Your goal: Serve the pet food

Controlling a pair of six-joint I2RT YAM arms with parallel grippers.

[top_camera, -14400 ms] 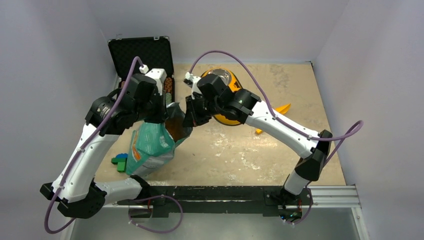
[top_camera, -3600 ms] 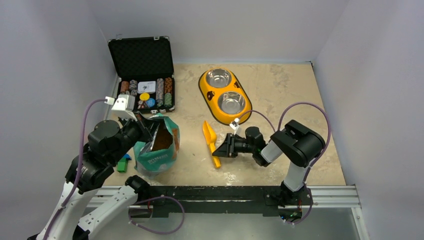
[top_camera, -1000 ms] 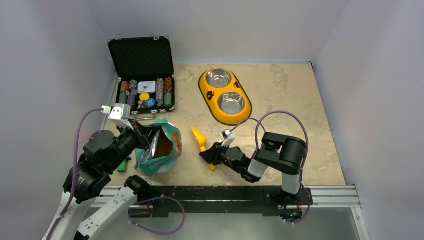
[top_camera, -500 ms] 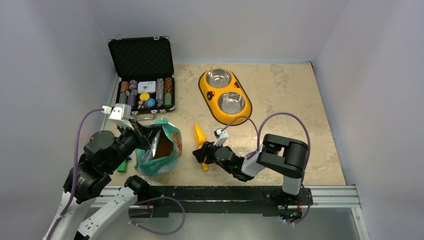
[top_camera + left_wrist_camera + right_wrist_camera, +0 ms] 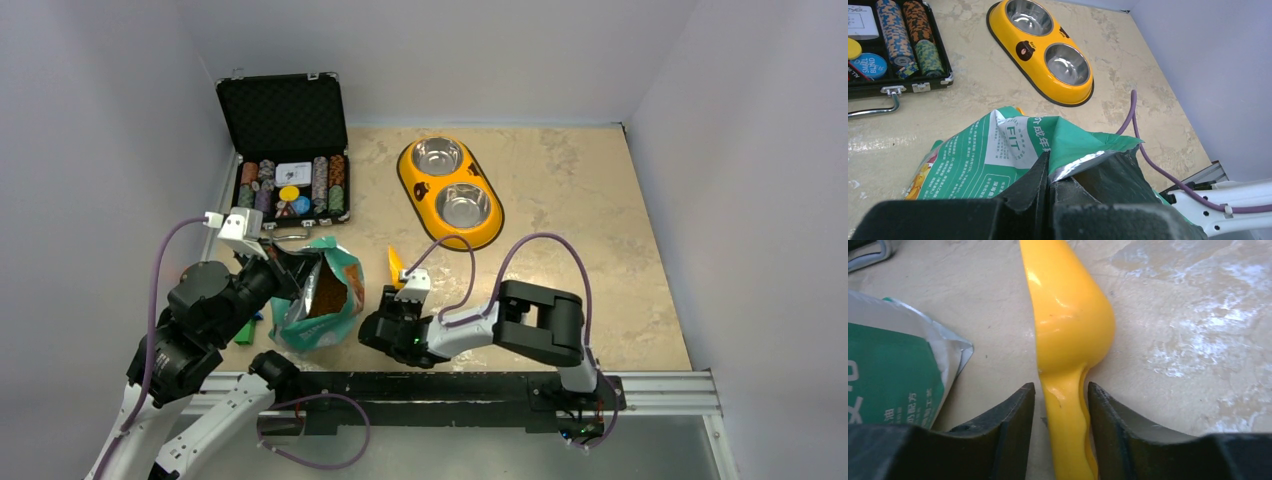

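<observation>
**Serving set-up.** The teal-green pouch [image 5: 993, 150], lettered "FIT", is being held upright at the near left by the left gripper [image 5: 1048, 175], whose jaws are being pressed together on its rim. The pet food [image 5: 326, 290] is being kept inside the open pouch. Just right of the pouch, the handle of the yellow scoop [image 5: 1068, 315] is being closed in on by the narrowly parted right gripper [image 5: 1060, 400]. "SMALL BLIND" is being displayed on a blue chip [image 5: 868, 65] in the far-left case [image 5: 280, 110].
</observation>
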